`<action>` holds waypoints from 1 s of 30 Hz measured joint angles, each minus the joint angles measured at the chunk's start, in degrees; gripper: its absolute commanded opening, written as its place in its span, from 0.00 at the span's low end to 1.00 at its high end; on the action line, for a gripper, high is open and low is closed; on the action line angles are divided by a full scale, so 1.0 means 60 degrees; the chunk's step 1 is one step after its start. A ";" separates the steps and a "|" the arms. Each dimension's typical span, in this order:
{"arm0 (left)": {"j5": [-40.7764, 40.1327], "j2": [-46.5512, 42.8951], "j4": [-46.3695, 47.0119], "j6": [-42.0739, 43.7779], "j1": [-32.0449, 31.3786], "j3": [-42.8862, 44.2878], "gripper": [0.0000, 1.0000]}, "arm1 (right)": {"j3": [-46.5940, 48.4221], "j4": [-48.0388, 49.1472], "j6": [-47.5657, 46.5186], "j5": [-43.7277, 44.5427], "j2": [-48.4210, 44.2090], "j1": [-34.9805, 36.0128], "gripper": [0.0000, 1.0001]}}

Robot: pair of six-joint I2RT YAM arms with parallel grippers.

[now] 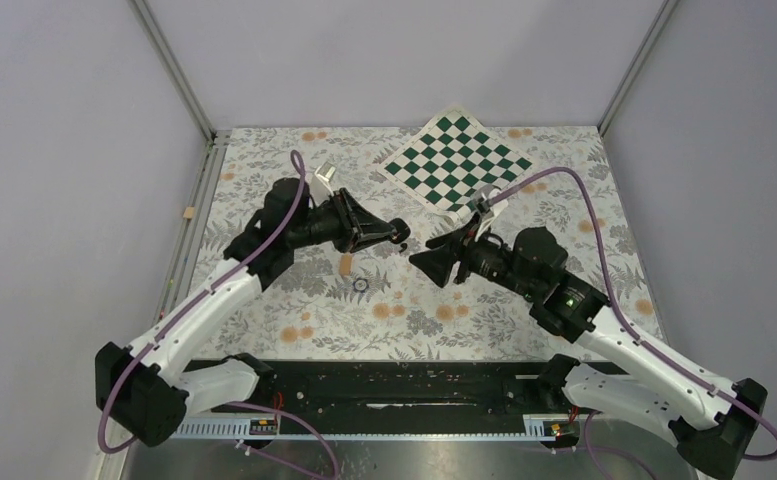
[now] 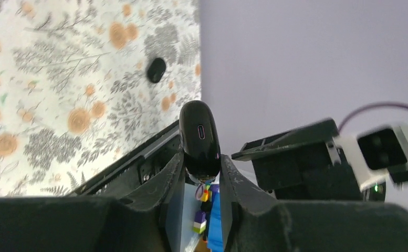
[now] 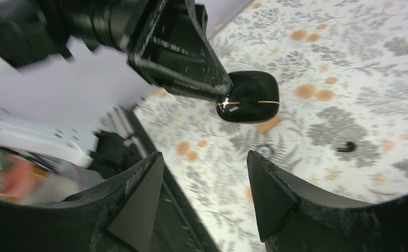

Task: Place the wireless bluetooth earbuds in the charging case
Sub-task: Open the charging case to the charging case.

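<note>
My left gripper (image 1: pixel 395 232) is shut on the charging case (image 2: pixel 200 137), a glossy black pebble held up above the table. In the right wrist view the case (image 3: pixel 249 97) shows a thin seam and its lid looks closed. Facing it a short way off, my right gripper (image 3: pixel 204 157) stands open with nothing between its fingers; from above it (image 1: pixel 422 252) is just right of the case. One small black earbud (image 3: pixel 345 147) lies on the floral cloth, and a smooth black oval is seen on it in the left wrist view. No second bud shows.
A small dark ring (image 1: pixel 360 286) and a tan strip (image 1: pixel 348 263) lie on the floral cloth below the left gripper. A green-and-white checkered board (image 1: pixel 457 158) sits at the back. Grey walls and metal posts close in the table.
</note>
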 measured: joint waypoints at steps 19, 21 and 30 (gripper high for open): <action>0.0026 0.2269 -0.6728 0.0441 0.0007 0.2637 0.00 | -0.1785 0.1224 -0.8455 0.3362 0.0703 0.2677 0.73; 0.0026 0.2269 -0.6845 0.0372 0.0007 0.2637 0.00 | -0.1807 0.1854 -0.9038 0.3683 0.1300 0.3071 0.73; 0.0036 0.2269 -0.6845 0.0160 0.0007 0.2637 0.00 | -0.2062 0.3246 -1.0131 0.4069 0.2346 0.3461 0.67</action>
